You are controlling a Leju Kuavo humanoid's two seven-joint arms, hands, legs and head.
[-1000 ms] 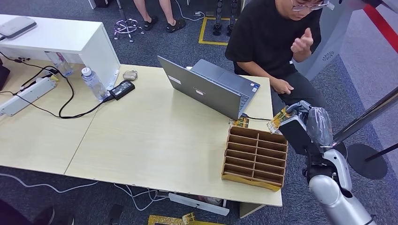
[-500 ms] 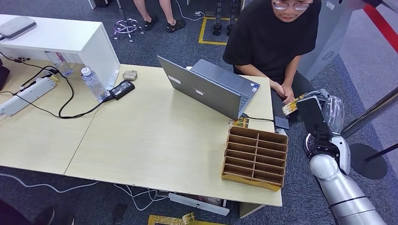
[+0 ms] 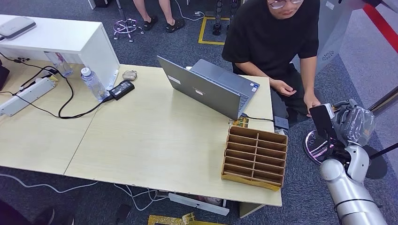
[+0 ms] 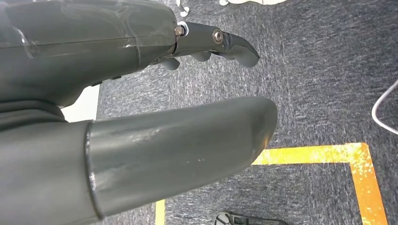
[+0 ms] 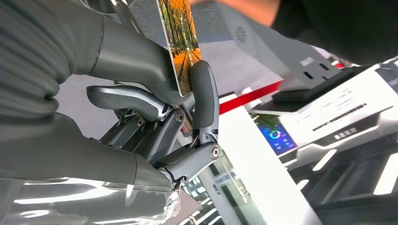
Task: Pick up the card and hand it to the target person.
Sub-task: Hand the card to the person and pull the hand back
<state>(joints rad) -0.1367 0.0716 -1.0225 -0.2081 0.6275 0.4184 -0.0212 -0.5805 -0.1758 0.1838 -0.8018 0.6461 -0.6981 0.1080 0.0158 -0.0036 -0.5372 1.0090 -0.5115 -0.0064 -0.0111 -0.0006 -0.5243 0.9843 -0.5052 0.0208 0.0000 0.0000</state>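
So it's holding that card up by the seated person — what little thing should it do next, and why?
Probably hold steady, then loosen its fingers once the person grips the card. The right hand pinches the card between thumb and a finger, and the person's hand hangs right beside the robot's raised hand, though I can't tell whether it touches the card.

card (image 5: 180,40): thin, stiff, glossy print in orange and green
right hand (image 5: 155,117): smooth matt grey plastic fingers, bare metal pins, clear crinkled film over the wrist
left hand (image 4: 141,140): smooth grey plastic with a slight sheen, faintly scuffed
right arm (image 3: 347,197): brushed silver metal
table (image 3: 155,136): pale wood-look top, matt
divider box (image 3: 255,157): brown cardboard, matt
laptop (image 3: 206,89): grey, satin metal look
floor (image 4: 328,79): rough blue-grey carpet with yellow tape
person's shirt (image 3: 272,37): black matt cloth
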